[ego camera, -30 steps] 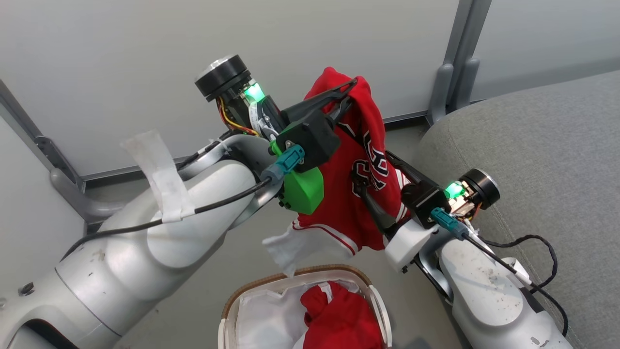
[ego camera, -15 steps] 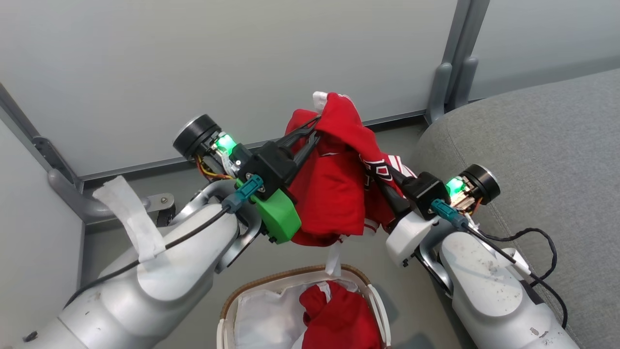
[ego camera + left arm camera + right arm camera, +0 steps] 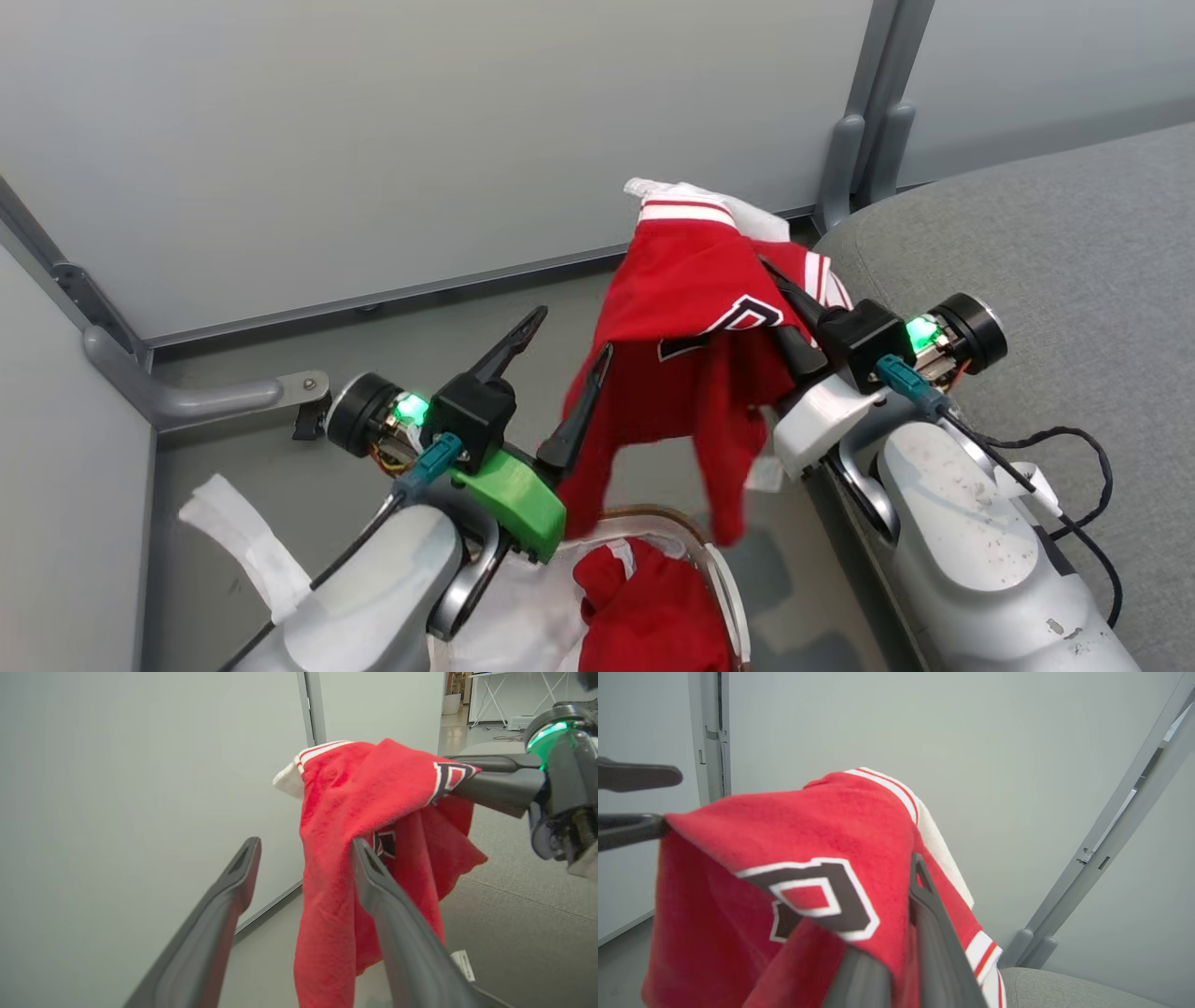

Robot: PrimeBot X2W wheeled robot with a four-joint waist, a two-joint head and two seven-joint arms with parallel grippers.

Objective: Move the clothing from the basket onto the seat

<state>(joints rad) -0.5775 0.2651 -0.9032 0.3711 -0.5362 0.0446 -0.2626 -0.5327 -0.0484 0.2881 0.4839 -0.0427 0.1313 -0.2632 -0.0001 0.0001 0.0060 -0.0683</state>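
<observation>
Item 1, the clothing, first garment (image 3: 691, 308): you have it off the floor, draped over and pinched by the right gripper (image 3: 780, 285), whose fingers are closed tight on the red cloth near the dark-outlined emblem. Its white striped trim sits at the top of the bundle, and the loose end hangs down to just above the basket's far rim. The garment is just beside the seat's left edge, not on it.

Item 2, the clothing, second garment (image 3: 653, 607): you see it crumpled inside the basket (image 3: 738, 607), toward the right wall, on the white liner sheet (image 3: 532, 616).

Item 3, the left gripper (image 3: 574, 331): you have its jaws spread wide, holding nothing. The hanging cloth runs close along the outer side of one finger; whether they touch cannot be told.

Item 4, the seat (image 3: 1055, 243): it is grey and upholstered and lies to your right. The right forearm and its black cable lie along the seat's left edge.

Item 5, the basket: it stands on the floor between the two arms, and its brown rim is partly hidden by the left arm.
</observation>
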